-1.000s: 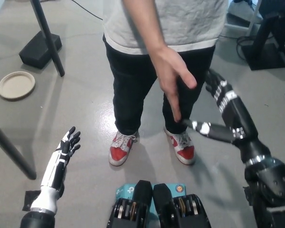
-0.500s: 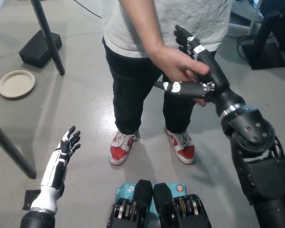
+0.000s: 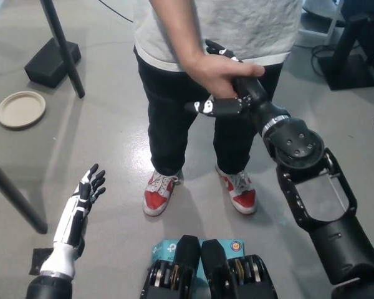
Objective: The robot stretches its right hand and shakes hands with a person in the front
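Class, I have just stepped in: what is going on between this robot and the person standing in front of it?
A handshake is under way. The robot's black right hand is raised toward the person in a grey shirt, and the person's hand is wrapped over it from above. The robot's own hand has not closed in return. The white left hand rests low at the robot's left, open, holding nothing. A round plate lies on the floor.

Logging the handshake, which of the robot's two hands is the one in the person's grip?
The black right hand, raised in front of the person's hand, which wraps over it. The white left hand rests low at lower left, open, touching nothing.
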Action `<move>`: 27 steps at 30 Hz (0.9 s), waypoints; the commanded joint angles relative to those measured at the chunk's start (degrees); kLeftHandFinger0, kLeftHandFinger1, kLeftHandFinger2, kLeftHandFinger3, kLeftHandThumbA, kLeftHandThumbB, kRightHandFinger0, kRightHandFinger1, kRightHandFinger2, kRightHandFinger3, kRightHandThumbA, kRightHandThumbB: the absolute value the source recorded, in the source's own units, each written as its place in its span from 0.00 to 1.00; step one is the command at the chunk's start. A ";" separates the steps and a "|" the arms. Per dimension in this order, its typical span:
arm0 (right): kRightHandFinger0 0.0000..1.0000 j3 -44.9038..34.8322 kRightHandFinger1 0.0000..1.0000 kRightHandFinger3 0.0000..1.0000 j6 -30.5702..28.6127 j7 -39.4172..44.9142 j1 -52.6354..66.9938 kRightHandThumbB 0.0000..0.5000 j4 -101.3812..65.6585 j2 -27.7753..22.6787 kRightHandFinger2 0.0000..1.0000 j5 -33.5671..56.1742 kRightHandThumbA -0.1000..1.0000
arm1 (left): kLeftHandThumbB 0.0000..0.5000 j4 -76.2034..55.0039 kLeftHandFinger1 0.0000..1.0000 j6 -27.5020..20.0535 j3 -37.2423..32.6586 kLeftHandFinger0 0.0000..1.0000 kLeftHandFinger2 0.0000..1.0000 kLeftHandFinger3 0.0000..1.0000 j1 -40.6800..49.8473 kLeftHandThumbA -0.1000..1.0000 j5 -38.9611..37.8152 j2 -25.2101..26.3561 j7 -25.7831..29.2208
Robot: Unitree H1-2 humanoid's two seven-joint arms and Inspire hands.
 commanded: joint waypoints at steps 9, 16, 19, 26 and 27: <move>1.00 0.94 1.00 1.00 -1.91 -11.50 -5.26 0.52 -1.76 1.17 1.00 -9.97 0.03 | 0.13 -1.71 1.00 -2.01 0.37 1.00 1.00 1.00 -1.67 1.00 -0.78 0.28 -0.39; 1.00 1.17 1.00 1.00 -0.45 -10.46 -5.19 0.52 -3.11 0.75 1.00 -11.12 0.10 | 0.15 -0.95 1.00 -2.04 0.41 1.00 1.00 1.00 -2.40 1.00 -0.97 0.67 -0.73; 1.00 1.51 1.00 1.00 0.88 -9.21 -4.64 0.54 -4.91 0.03 1.00 -11.63 0.15 | 0.15 -1.20 1.00 -1.75 0.30 1.00 1.00 1.00 -2.53 1.00 -0.34 0.66 -0.39; 1.00 2.20 1.00 1.00 6.81 -2.47 0.42 0.56 -23.49 -1.46 1.00 -9.71 0.29 | 0.20 -0.93 1.00 -1.68 0.36 1.00 1.00 1.00 -3.42 1.00 0.10 1.10 -0.24; 1.00 2.07 1.00 1.00 8.34 -0.79 0.99 0.58 -28.85 -1.78 1.00 -8.20 0.31 | 0.21 -1.13 1.00 -1.42 0.35 1.00 1.00 1.00 -3.56 1.00 0.37 1.20 -0.11</move>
